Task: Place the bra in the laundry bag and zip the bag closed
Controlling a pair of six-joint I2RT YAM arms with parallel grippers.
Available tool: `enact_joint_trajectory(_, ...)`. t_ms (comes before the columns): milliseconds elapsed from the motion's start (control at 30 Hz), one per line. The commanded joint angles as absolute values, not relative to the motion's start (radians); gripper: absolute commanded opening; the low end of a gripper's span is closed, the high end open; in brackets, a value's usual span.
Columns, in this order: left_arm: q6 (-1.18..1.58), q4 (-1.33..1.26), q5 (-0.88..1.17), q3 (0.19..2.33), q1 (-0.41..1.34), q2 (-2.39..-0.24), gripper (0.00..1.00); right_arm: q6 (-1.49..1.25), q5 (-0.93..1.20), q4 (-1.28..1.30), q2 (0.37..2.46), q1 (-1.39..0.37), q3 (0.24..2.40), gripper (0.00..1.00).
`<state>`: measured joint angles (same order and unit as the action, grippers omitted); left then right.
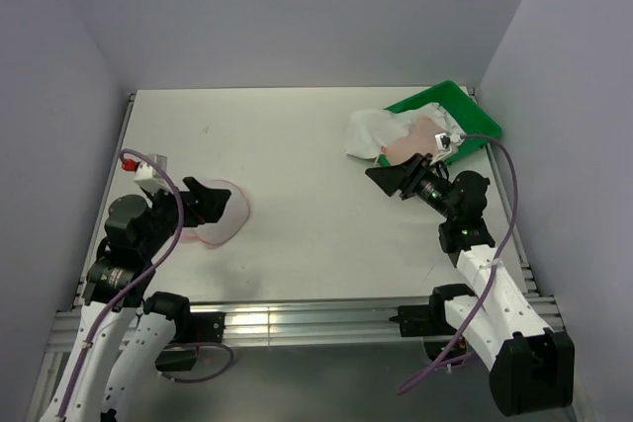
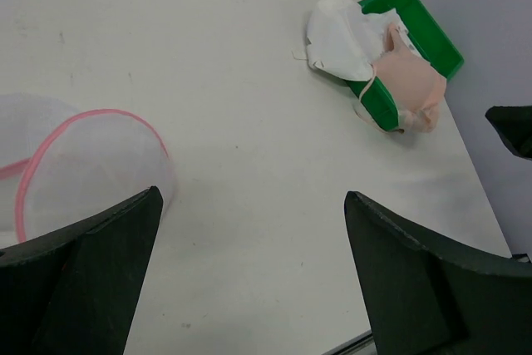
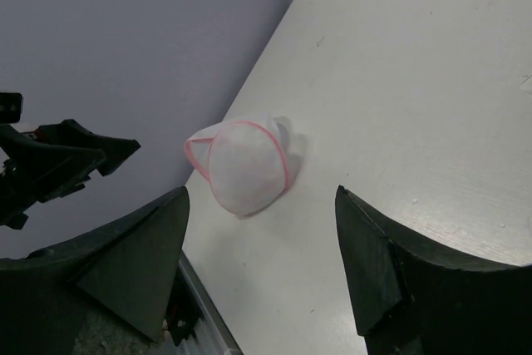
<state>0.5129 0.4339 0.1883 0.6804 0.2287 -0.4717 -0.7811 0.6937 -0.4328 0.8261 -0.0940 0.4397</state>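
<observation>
Currently both hands are gaping empty. The peach bra point(image 1: 415, 137) is lying over the edge of the green tray point(image 1: 467, 109) just beyond the right hand point(image 1: 396, 177); the mesh laundry bag point(image 1: 227, 218) is sitting beside the left hand point(image 1: 208, 197). Limp and light, the bra is likely wanting a cup-edge pinch.

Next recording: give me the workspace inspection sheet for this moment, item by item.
Surface: white table, a few faint marks.
Job's things: laundry bag lies on the table by the left gripper, bra not in it; bra draped over the edge of the green tray, far right corner.
Clutter: white cloth against the tray.
Grippers: left open, empty; right gripper open, empty.
Cables: left arm's purple cable and right arm's purple cable, neither touching the items.
Surroundings: plain walls on three sides.
</observation>
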Motion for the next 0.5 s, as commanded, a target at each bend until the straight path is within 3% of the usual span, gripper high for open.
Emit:
enact_joint_trajectory(0, 0.550, 0.518, 0.105, 0.764, 0.230, -0.506, 0.99, -0.755, 0.686, -0.434, 0.799, -0.103, 0.485, 0.79)
enact_joint_trajectory(200, 0.615, 0.632, 0.037, 0.819, 0.230, -0.600, 0.99, -0.742, 0.690, -0.425, 0.815, -0.113, 0.492, 0.79)
enact_joint_trajectory(467, 0.719, 0.623, -0.149, 0.700, 0.230, -0.640, 0.99, -0.692, 0.641, -0.364, 0.813, -0.140, 0.508, 0.76)
